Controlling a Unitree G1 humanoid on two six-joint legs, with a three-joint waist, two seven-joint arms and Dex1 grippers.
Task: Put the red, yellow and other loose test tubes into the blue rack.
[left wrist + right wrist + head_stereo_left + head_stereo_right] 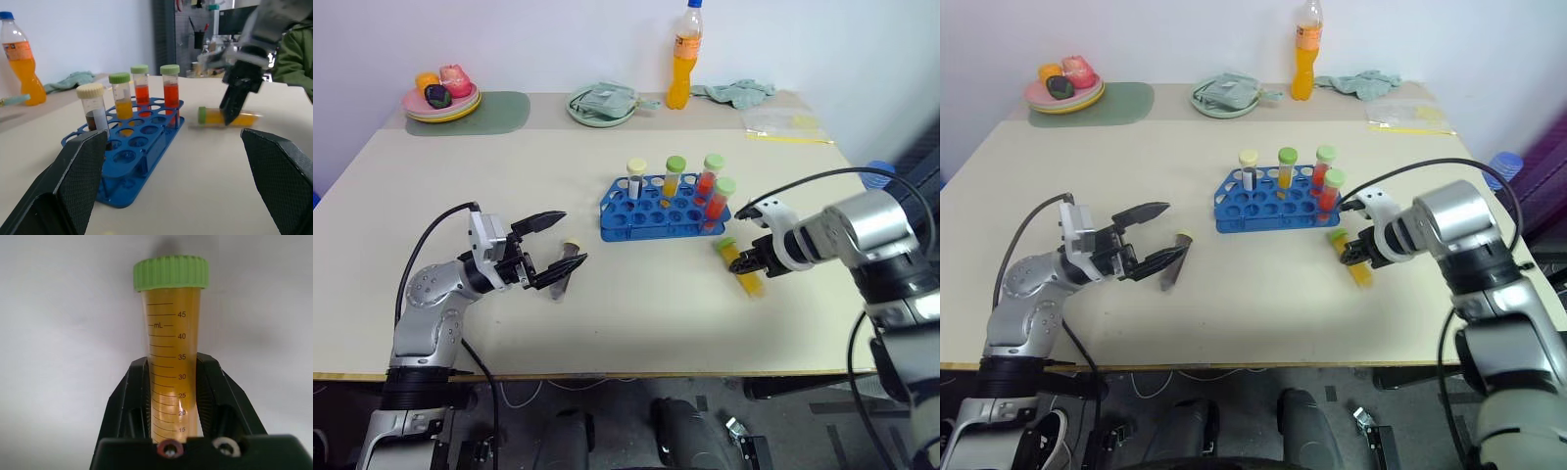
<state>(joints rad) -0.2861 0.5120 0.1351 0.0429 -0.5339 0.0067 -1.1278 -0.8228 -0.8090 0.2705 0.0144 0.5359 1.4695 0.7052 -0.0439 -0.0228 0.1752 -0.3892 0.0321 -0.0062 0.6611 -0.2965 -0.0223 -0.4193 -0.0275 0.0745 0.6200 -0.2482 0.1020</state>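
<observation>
The blue rack [646,213] stands mid-table with several capped tubes upright in it. Just right of it a yellow test tube [745,271] with a green cap lies flat at the table top, and my right gripper [751,262] is shut on its middle; the right wrist view has the tube [171,323] between both pads. A dark test tube [564,272] with a pale cap lies left of the rack. My left gripper [570,238] hangs open just above it, fingers spread and holding nothing. No loose red test tube is in view.
An orange drink bottle [682,59] stands at the back edge. Beside it are a plate with a cloth [602,104] and a crumpled cloth [736,92]. Plates with toy food [440,98] sit back left on a green mat [504,113]. A plastic bag [783,127] lies back right.
</observation>
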